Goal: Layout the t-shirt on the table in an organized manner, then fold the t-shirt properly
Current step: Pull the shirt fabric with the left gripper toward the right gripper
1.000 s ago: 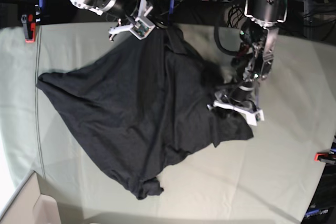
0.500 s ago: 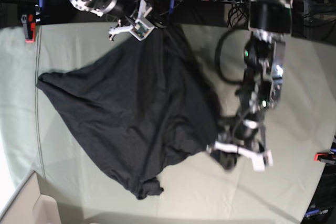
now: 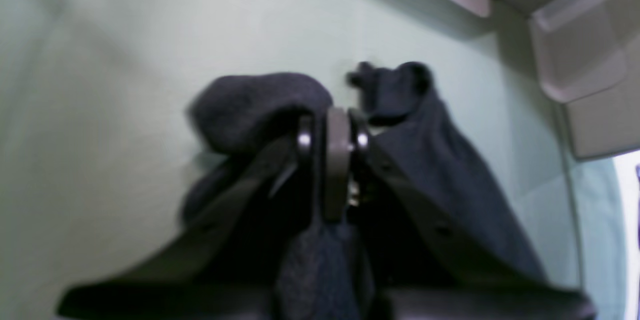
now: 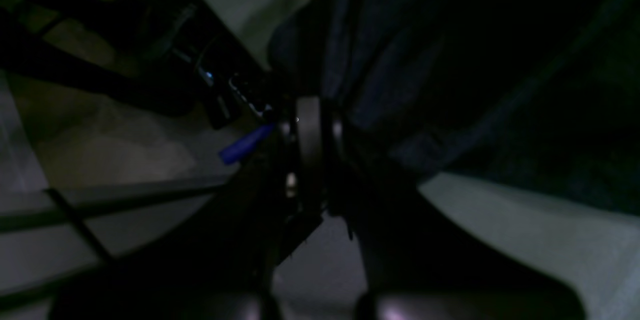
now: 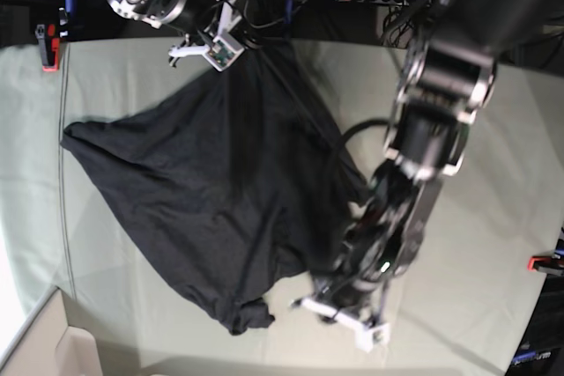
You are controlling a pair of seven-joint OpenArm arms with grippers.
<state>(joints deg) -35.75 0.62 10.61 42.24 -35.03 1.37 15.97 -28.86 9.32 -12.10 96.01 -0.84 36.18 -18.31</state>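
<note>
**Supervisor:** Where did the job stand at that moment?

**Me:** Early in the layout stage, by my reading. The t-shirt [image 5: 211,200] lay on the table [image 5: 493,244] as a crumpled dark mass, spread unevenly from the far edge toward the near side, with a bunched knot of fabric at its near tip. I saw no straight hem, no flat sleeves, no fold of any kind.

**Supervisor:** And the arms?

**Me:** I had the left gripper [image 3: 332,127] closed tight on a pinch of the t-shirt; in its wrist view the fingers [image 3: 305,139] sat narrow with dark cloth bulging either side of them. In the base view that arm reached low toward the near table edge, with its end beside the shirt's near right portion.

**Supervisor:** The other one?

**Me:** The right gripper [image 5: 204,48] sat at the far edge of the table, at the shirt's upper corner. Its wrist view was very dark (I could barely separate cloth from shadow), but the jaws looked pressed together with fabric hanging right against them, so I judged it was clamped on the t-shirt too.

**Supervisor:** So what remained?

**Me:** Nearly everything. I judged the shirt had to be pulled flat and squared first, wrinkles and the bunched tip smoothed out, and after that all of the folding was to come.
</note>
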